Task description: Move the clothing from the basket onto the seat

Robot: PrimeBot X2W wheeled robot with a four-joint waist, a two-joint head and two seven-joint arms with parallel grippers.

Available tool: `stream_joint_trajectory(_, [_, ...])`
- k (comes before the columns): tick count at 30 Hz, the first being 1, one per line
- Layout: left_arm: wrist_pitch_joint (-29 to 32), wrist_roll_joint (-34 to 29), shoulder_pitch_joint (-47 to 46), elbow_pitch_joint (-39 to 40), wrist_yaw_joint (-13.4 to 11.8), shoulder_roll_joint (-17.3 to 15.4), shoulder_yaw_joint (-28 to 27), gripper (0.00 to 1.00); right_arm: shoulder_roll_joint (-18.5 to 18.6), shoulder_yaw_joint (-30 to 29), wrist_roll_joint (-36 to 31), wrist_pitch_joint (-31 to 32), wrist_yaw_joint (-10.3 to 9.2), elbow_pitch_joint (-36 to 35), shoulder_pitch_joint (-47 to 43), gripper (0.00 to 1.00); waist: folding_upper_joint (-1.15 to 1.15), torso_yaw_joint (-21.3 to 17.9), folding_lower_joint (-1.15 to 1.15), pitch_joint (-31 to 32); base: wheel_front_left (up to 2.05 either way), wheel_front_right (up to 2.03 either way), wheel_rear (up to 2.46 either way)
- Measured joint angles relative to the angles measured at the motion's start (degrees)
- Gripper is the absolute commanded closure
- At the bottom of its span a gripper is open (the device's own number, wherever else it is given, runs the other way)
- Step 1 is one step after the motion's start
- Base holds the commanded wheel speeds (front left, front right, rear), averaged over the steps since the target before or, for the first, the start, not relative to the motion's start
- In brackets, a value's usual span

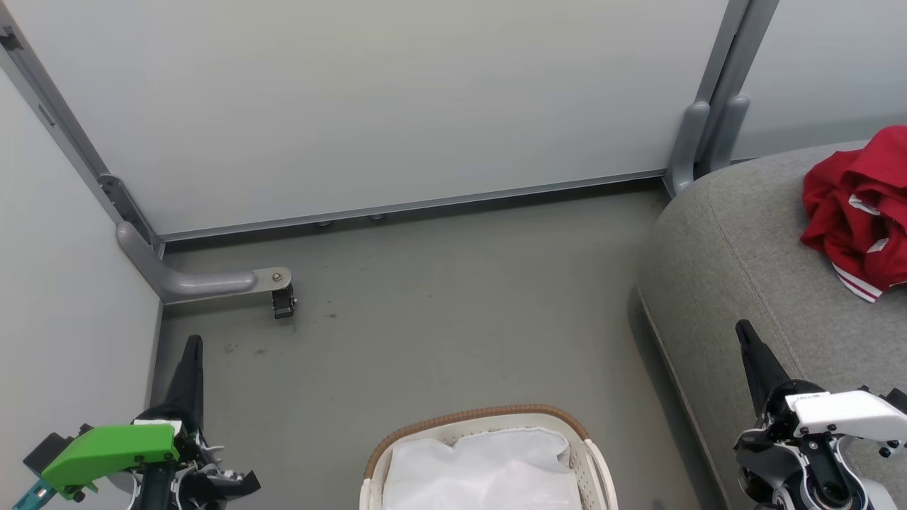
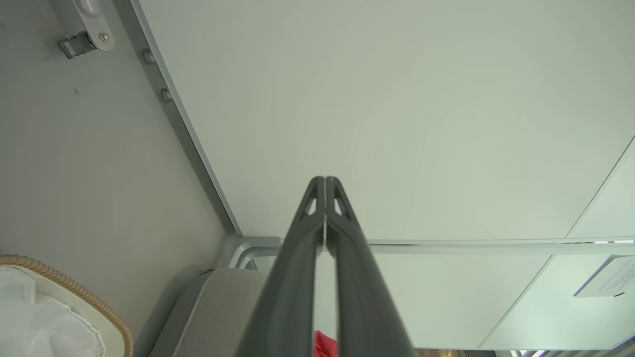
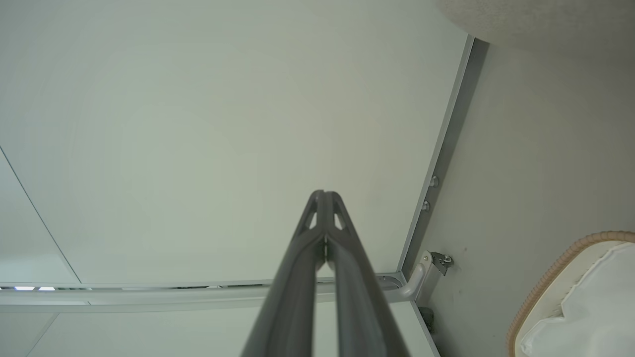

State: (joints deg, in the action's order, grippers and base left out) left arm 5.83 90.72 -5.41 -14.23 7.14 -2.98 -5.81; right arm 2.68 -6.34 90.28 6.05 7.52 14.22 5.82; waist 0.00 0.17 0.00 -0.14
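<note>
Red clothing [image 1: 857,205] lies on the sofa [image 1: 737,269] at two o'clock. The basket [image 1: 482,416] at six shows just lining [image 1: 482,471]. Left gripper [image 1: 193,346] and right gripper [image 1: 744,329], fingers together and empty, should park clear.

Pale partition panels [image 1: 397,99] in grey metal framing enclosed a grey floor [image 1: 453,297] marked with a few dark scuffs [image 1: 329,308]. At the left corner a curved grey support foot [image 1: 198,282] lay along the floor with a small black caster [image 1: 283,304] under its plated end, and two more grey feet [image 1: 698,138] stood at the right panel joint. A printed paper sheet [image 2: 607,280] was fixed to a farther panel; its text was too small to read.
</note>
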Motion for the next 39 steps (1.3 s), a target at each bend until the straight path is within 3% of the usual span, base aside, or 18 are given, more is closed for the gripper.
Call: stream_joint_trajectory(39, [0.65,1.86,-0.51,0.16,0.26,0.01,-0.58,1.0,0.02,-0.16,2.04,0.51,-0.02,-0.1,0.13,1.0,0.0,-0.17,0.0,-0.03,0.0,0.0,0.0])
